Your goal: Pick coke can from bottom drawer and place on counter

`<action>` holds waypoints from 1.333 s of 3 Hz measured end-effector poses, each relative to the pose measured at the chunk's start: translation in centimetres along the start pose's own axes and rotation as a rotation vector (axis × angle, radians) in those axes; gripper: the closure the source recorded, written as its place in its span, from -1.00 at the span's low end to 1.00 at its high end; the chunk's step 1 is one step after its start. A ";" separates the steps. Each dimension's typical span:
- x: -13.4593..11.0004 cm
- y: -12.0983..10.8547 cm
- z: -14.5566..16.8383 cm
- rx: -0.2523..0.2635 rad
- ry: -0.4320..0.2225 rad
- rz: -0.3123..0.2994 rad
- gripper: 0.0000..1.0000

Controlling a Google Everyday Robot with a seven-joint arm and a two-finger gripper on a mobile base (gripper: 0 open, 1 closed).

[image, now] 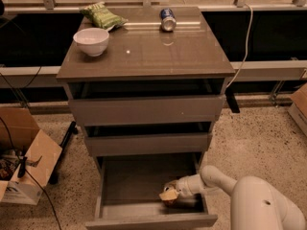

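Camera view with the bottom drawer [139, 183] pulled out: the white arm [216, 178] reaches in from the right and its hand [169, 194] sits low in the drawer's right front corner, though whether it is spread or pressed together cannot be told. The coke can cannot be told apart from the dark shadow beneath the hand. The worktop [158, 51] carries a white bowl [91, 41], a green bag [103, 16] and a blue-and-silver can [167, 19] on its side.
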State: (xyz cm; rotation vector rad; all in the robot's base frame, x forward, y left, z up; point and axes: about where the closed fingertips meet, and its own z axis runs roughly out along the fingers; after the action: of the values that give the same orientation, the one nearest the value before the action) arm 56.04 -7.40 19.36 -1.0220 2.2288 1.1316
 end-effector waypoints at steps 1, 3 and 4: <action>-2.6 1.1 -4.3 0.037 -0.037 -0.046 1.00; -8.3 8.4 -17.0 0.051 -0.070 -0.100 1.00; -12.0 13.8 -24.1 0.077 -0.089 -0.124 1.00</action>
State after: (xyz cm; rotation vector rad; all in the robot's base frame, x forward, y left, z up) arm 51.76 -16.78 47.83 -1.0420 2.0917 1.0098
